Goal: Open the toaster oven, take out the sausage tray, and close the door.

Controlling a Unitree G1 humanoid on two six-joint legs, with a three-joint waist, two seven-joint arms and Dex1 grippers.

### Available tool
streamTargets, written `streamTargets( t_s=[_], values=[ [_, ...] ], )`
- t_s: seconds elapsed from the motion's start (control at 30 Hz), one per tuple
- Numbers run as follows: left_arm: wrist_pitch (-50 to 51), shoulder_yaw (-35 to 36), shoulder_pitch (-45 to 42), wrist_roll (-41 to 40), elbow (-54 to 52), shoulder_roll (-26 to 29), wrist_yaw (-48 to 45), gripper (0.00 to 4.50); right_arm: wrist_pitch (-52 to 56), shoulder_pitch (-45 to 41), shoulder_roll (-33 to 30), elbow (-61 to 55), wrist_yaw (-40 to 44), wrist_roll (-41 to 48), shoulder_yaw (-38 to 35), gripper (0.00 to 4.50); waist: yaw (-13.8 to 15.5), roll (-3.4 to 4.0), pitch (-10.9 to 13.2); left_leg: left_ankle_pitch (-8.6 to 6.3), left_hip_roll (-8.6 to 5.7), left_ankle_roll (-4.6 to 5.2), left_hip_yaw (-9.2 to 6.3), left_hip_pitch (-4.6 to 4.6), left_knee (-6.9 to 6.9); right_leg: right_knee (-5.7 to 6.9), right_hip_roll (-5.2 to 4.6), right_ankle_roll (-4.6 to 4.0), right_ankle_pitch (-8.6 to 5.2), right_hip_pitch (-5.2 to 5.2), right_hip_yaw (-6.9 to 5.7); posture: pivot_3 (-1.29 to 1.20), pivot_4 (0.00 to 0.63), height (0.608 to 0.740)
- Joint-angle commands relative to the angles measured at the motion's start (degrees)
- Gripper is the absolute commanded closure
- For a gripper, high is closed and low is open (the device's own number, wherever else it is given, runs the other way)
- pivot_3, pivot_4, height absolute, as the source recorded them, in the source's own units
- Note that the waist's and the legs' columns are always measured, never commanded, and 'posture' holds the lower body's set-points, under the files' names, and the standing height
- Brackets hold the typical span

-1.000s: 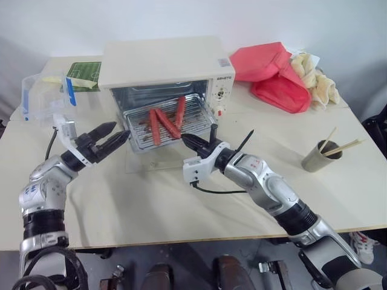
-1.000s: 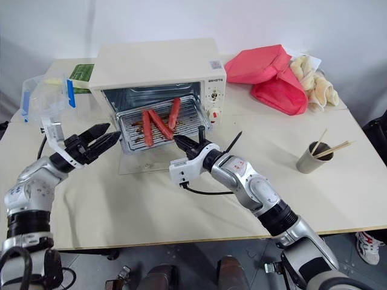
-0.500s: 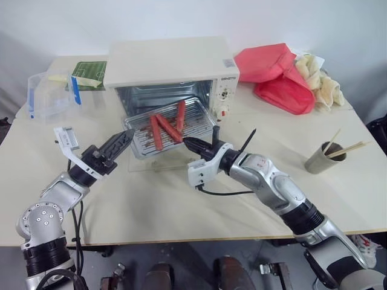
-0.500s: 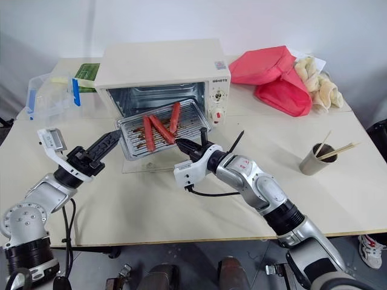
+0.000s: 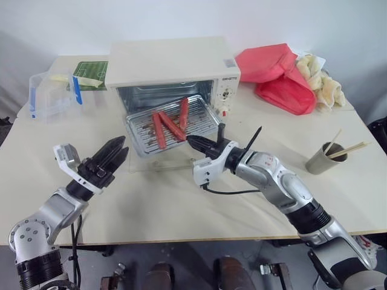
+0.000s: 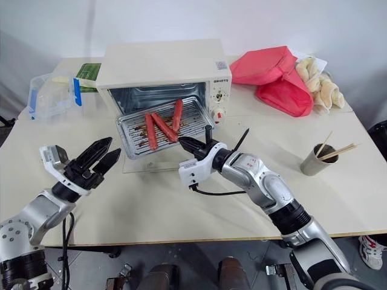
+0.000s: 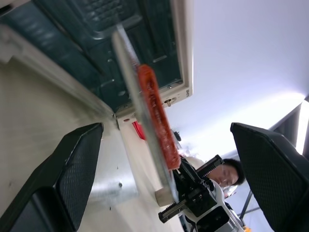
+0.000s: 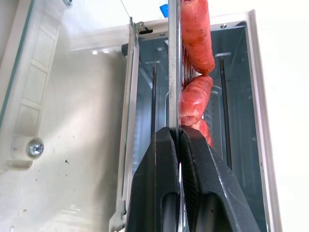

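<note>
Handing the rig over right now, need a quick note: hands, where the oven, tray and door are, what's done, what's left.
Right hand: shut on the front edge of the sausage tray, holding it part way out of the toaster oven.
Left hand: open, holding nothing, hovering above the table in front of the tray's left end.
Door: fully open, lying flat on the table under the tray.
Done: door opened, tray gripped and partly drawn out.
Left: pull the tray clear, probably with the left hand supporting its free side, set it on the table, then close the door.
</note>
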Motion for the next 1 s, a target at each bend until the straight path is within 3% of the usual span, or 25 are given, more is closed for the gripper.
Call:
streamTargets(
  t_s=[0.03,0.43,0.53,0.9,0.97,1.0],
  values=[
    [-0.3,0.1,-0.3,-2.3,1.5,1.4,-0.5,0.00,-1.4,0.1,-0.6,-3.8,-0.2,1.6,-2.5,4.39,0.1,0.00,0.0,0.00,0.00,0.00,0.00,0.00,0.01,0.00,0.00,0.00,0.00,0.00,0.00,0.00,0.150,0.740],
    [3.8,-3.7,-7.3,1.4,12.4,6.4,-6.1,0.00,-2.5,0.6,-1.0,-4.4,0.8,1.9,-3.1,4.39,0.0,0.00,0.0,0.00,-0.02,0.00,0.01,0.01,-0.03,-0.03,0.01,0.00,0.00,-0.01,-0.01,0.00,0.150,0.740],
    [5.0,-4.2,-9.1,2.3,15.1,7.1,-7.5,0.51,-2.7,0.7,-1.0,-4.5,0.9,1.9,-3.2,4.50,0.0,0.00,0.0,0.00,-0.02,0.00,0.01,0.00,-0.02,-0.03,0.01,0.00,0.00,-0.01,-0.01,0.00,0.150,0.740],
    [9.4,-5.6,-14.7,6.9,19.9,8.4,-10.8,3.82,-4.0,1.0,-1.3,-5.2,1.9,2.8,-3.3,4.50,-0.1,0.00,0.0,0.00,-0.03,0.00,0.00,0.01,-0.02,-0.01,0.01,0.00,0.00,-0.01,-0.01,0.00,0.150,0.740],
    [10.0,-5.6,-14.8,7.4,19.3,8.6,-11.1,4.37,-4.4,1.0,-1.3,-5.1,2.2,3.1,-3.2,4.50,-0.1,0.00,0.0,0.00,-0.02,0.00,0.00,0.01,-0.03,-0.01,0.01,0.00,0.00,-0.02,-0.01,0.00,0.150,0.740],
    [10.0,-5.7,-14.7,8.2,18.8,8.7,-11.3,4.44,-4.7,0.9,-1.3,-5.1,2.3,3.1,-3.3,4.50,-0.1,0.00,0.0,0.00,-0.03,0.00,0.01,0.01,-0.03,-0.01,0.01,0.00,0.00,-0.03,-0.01,0.00,0.150,0.740]
  ],
)
